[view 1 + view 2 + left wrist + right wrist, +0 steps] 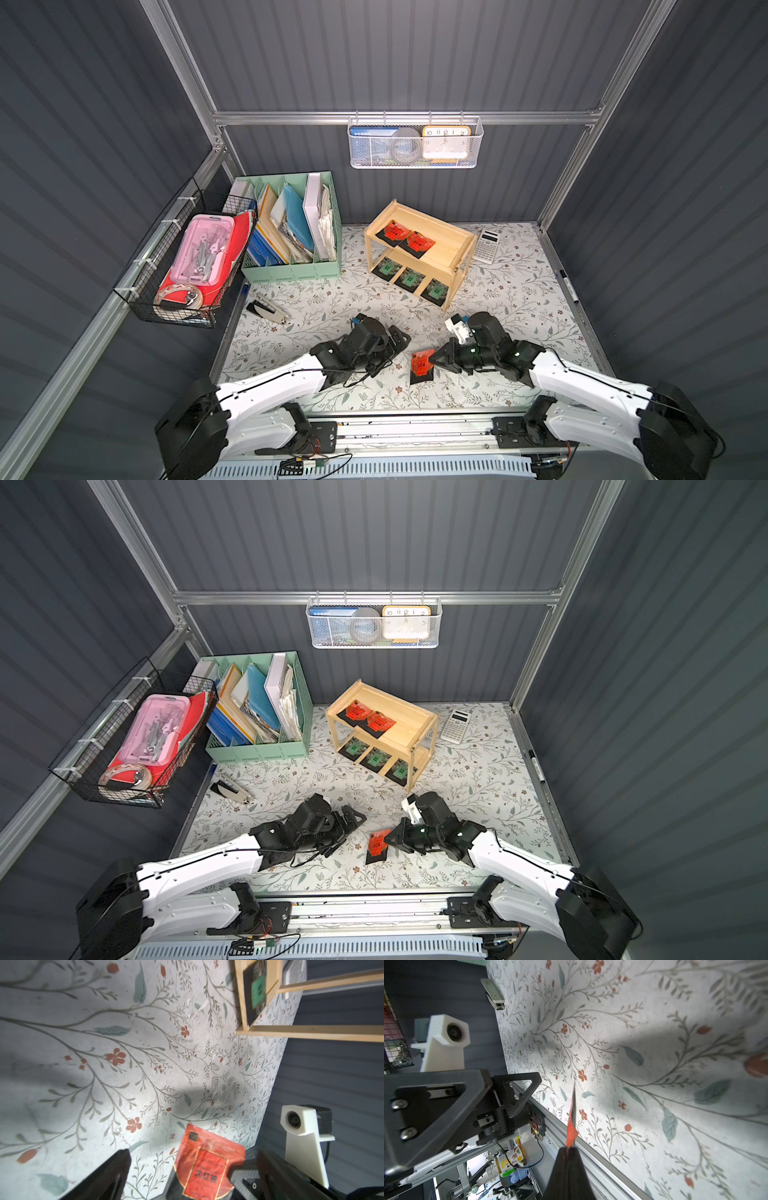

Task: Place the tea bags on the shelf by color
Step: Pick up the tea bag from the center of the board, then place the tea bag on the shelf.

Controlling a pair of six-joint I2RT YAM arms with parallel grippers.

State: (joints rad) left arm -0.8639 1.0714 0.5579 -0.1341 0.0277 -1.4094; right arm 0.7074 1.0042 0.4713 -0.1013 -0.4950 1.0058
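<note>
Right wrist view: the right gripper [569, 1148] is pinched shut on one edge of the last red tea bag [572, 1118], held edge-on low over the front of the table [519, 299], well apart from the shelf [446, 245]. The left gripper [391, 349] gapes empty beside it. Lift clear of the shelf's rim, then lay the bag flat on the bare end of the top board beside the two red bags [405, 237], not below among the green ones [409, 278].

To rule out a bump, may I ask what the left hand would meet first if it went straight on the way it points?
Probably the red tea bag, held by the shut right hand; the left wrist view shows it ahead between the fingers of the open left hand. Depth is uncertain.
</note>
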